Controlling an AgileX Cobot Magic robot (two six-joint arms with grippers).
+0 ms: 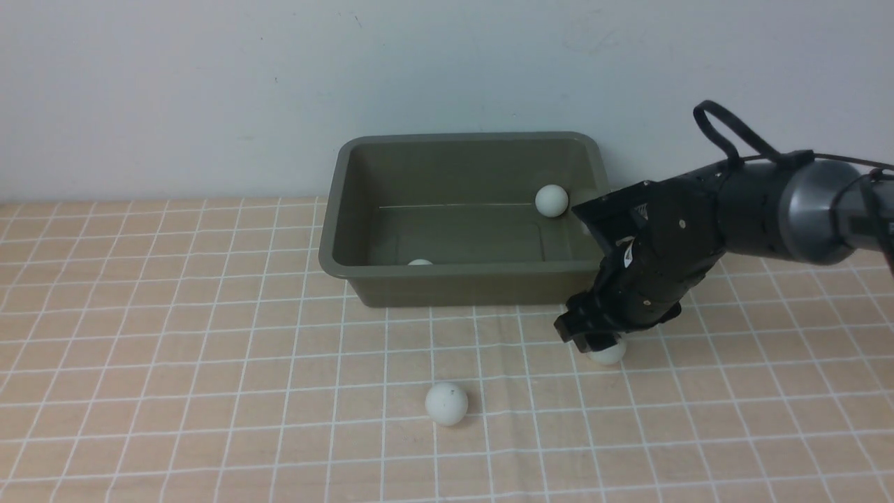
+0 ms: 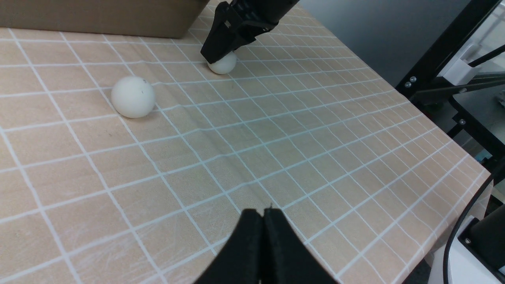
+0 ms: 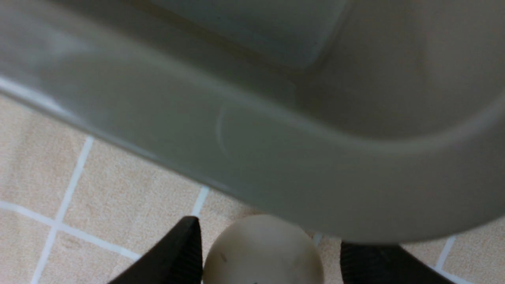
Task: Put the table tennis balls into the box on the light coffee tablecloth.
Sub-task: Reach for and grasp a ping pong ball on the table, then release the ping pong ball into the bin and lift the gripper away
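Two balls are already seen inside the box: one ball near its far right corner and another ball half hidden behind the near wall. Two more are left on the tablecloth in front of the box: a loose ball lying by itself, and a ball straddled by the right gripper, whose jaws are held wide apart around it with a gap showing, so nothing is judged to be gripped yet. The left gripper is pressed fully together and empty. Whether further balls are hidden cannot be told. Only small dark marks are printed on the balls; nothing can be read.
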